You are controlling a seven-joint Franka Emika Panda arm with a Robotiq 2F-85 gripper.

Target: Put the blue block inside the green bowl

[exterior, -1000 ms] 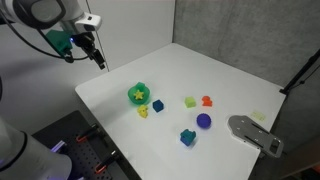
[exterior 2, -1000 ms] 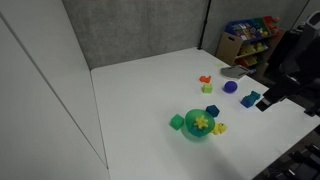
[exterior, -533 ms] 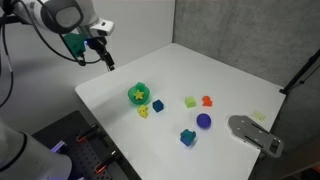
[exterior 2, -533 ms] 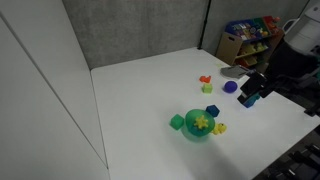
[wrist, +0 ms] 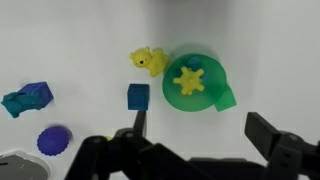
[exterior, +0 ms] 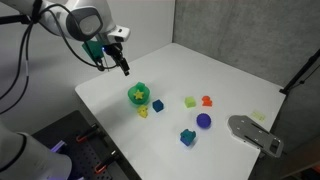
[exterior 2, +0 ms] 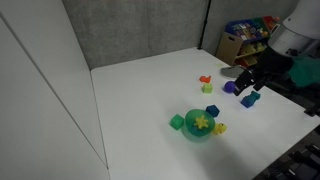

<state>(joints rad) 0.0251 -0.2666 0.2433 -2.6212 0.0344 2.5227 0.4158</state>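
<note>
The blue block is a small dark blue cube lying on the white table just beside the green bowl; it also shows in both exterior views. The green bowl holds a yellow star-shaped piece. My gripper is open and empty, up in the air above the table. In an exterior view it hangs just beyond the bowl. In the wrist view one finger tip is right below the blue block.
Around the bowl lie a green block, a yellow piece, a teal-blue block, a purple ball, a pale yellow-green block and an orange piece. A grey object sits at the table edge.
My gripper has moved over the table towards the bowl and toys, still open. The toys have not moved.
</note>
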